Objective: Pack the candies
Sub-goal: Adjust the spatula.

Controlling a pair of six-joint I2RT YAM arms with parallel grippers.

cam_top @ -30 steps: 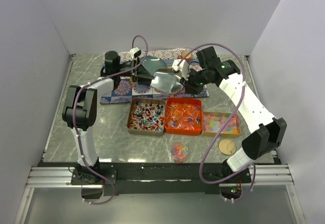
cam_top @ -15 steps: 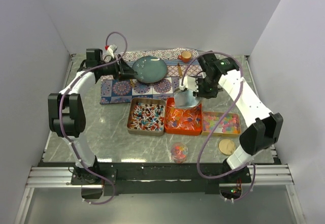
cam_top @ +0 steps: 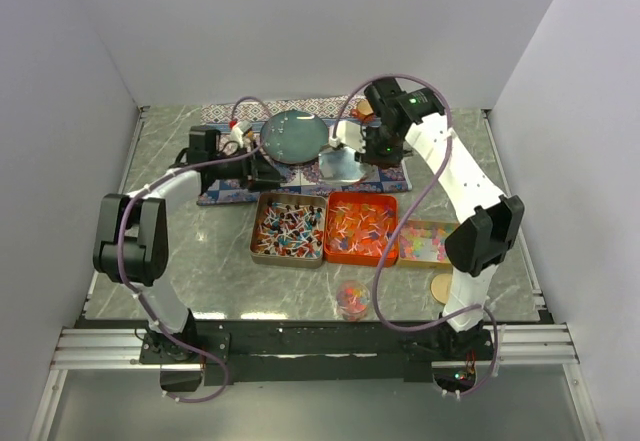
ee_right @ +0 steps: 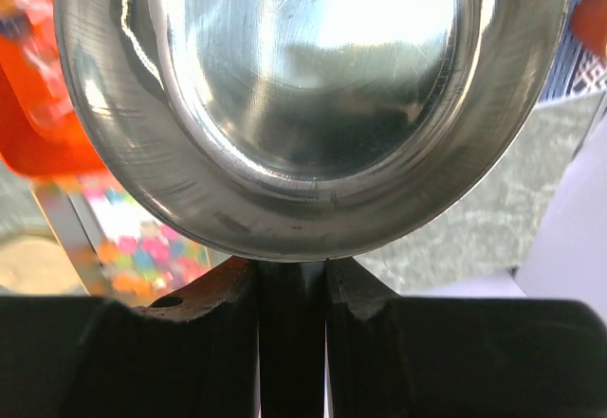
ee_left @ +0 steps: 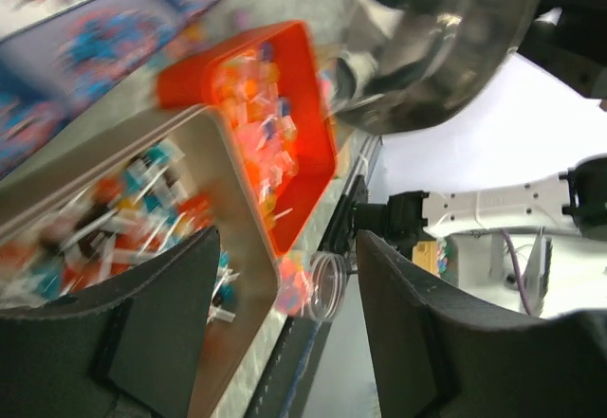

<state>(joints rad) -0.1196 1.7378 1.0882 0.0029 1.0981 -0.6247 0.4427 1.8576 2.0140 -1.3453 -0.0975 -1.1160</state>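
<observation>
Our right hand (ee_right: pixel 292 283) is clenched on the handle of the empty scoop (ee_right: pixel 313 86). Our left hand (ee_left: pixel 289 295) hangs released. The candies (cam_top: pixel 360 227) lie in the orange tray (cam_top: pixel 361 261) and its neighbours. We advise a shallow dip, then a level lift.

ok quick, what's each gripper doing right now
left gripper: open, holding nothing
right gripper: closed on the handle of the metal scoop

Left tool (cam_top: pixel 268 171) points toward 3 o'clock, fingers (ee_left: pixel 152 333) spread. Right tool (cam_top: pixel 354 145), arm arched high, points toward 9 o'clock, clamping the silver metal scoop (cam_top: pixel 340 165).
</observation>
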